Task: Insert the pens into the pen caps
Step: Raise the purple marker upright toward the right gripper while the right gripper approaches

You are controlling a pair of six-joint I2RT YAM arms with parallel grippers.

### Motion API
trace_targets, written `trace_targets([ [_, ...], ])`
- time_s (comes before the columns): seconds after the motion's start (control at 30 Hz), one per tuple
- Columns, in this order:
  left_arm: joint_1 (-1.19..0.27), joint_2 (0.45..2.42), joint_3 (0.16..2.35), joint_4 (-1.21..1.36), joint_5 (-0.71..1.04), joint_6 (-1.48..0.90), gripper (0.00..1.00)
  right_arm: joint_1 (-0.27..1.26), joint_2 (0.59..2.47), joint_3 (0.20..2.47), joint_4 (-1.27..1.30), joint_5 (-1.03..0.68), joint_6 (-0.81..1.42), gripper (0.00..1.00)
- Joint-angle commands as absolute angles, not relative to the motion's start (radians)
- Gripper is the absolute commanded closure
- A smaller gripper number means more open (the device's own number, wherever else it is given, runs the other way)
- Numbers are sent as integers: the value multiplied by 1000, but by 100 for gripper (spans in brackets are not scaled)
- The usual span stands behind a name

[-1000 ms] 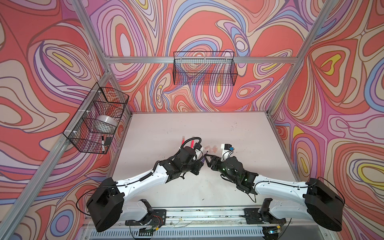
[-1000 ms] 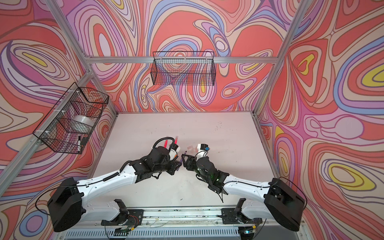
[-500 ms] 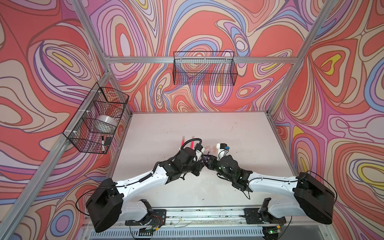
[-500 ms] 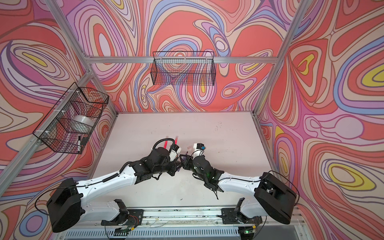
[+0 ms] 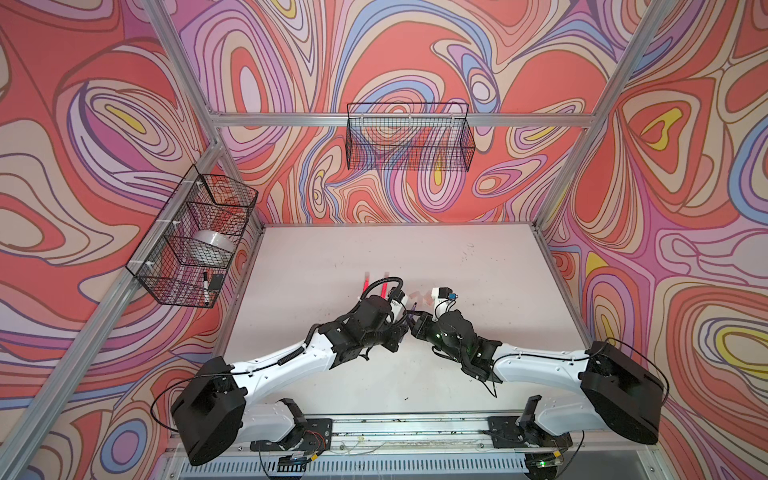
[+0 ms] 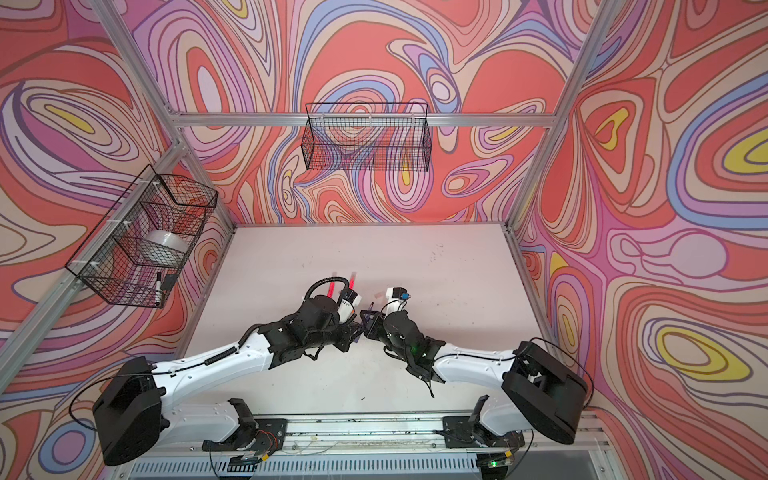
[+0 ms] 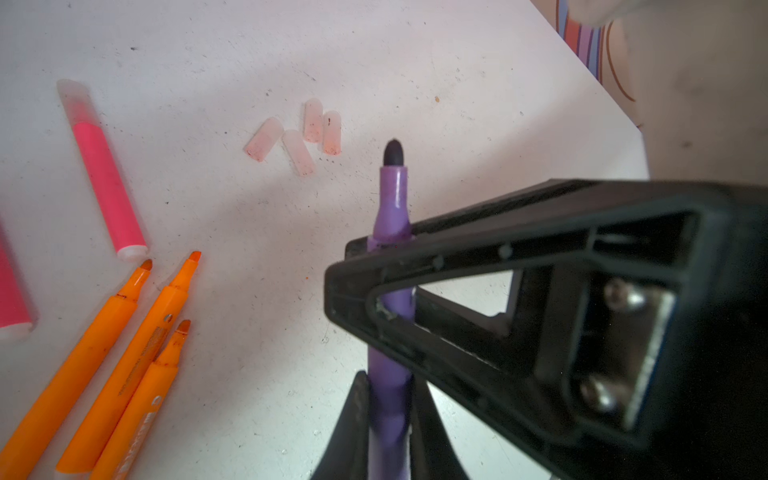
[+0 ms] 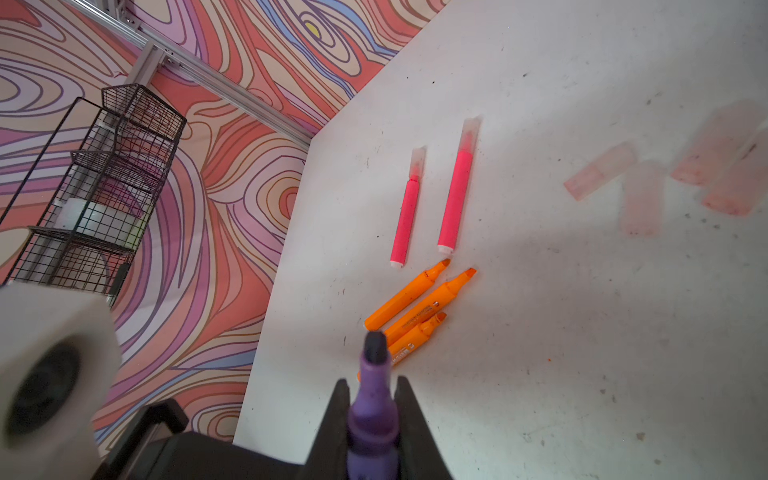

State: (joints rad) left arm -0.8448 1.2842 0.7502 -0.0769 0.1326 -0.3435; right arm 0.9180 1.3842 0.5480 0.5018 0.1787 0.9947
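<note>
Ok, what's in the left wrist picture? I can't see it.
The left gripper and right gripper clamp an uncapped purple pen above a table. Four loose caps, three uncapped orange pens and two pink pens lie nearby.

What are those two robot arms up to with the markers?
The left gripper and the right gripper are both shut on one purple pen, its dark tip bare. Two pink pens lie capped on the table; three orange pens lie uncapped beside them. Four loose pen caps sit clustered nearby. So two of six pens look done.
</note>
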Motion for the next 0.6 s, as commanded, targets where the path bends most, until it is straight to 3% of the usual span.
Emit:
trace_targets([
  [0.0, -852, 1270, 738, -39, 122, -336, 79, 931, 1399, 577, 527, 156, 1001, 100],
  [0.33, -851, 1274, 730, -5, 95, -336, 68, 956, 1405, 578, 557, 155, 1011, 100],
  [0.57, -852, 1289, 733, 14, 98, -334, 66, 969, 1426, 589, 575, 145, 1011, 100],
])
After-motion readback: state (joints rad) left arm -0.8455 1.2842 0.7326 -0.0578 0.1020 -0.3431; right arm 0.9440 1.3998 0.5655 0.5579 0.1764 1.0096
